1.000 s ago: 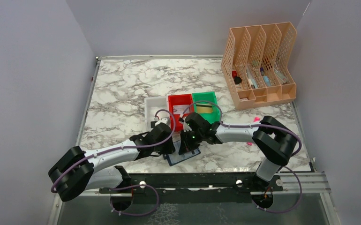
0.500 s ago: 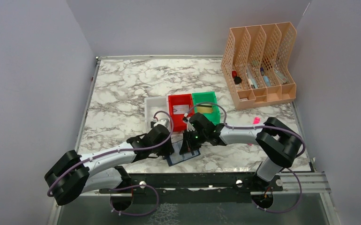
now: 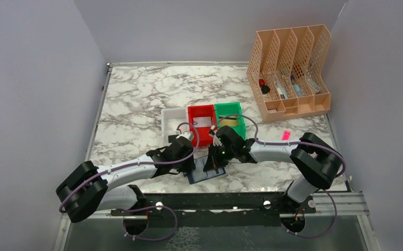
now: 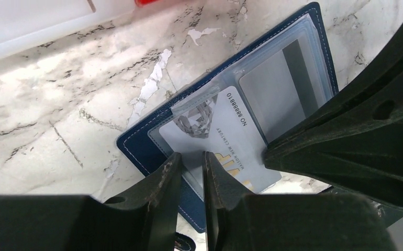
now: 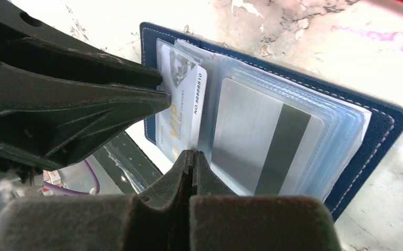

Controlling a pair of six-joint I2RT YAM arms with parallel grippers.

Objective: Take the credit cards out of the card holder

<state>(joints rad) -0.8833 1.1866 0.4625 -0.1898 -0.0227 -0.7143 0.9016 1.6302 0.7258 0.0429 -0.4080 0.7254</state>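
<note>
Grey walls box in the marble table [image 3: 136,99]. A peach file organizer [image 3: 288,68] with four slots stands far right, its contents too small to name. Two arms meet mid-table and hide most of the holder from above. Three bins sit in a row: white bin [image 3: 171,125], red bin [image 3: 199,111], green bin [image 3: 228,108]. There is a tan card [image 3: 230,121] in the green one; the pale item in the red one is unclear. One card holder [image 4: 136,151] lies open flat near the front edge. Two cards show in its clear sleeves: silvery-grey card [image 4: 220,136], partly sleeved, and striped card [image 5: 262,136], fully sleeved. The left gripper [image 4: 190,162] has its fingers narrowly apart at the silvery-grey card's edge, grip unclear. The right gripper [image 5: 191,157] is fully closed and empty, with its tip on a sleeve. One pink stick [image 3: 286,135] lies on the table at right.
</note>
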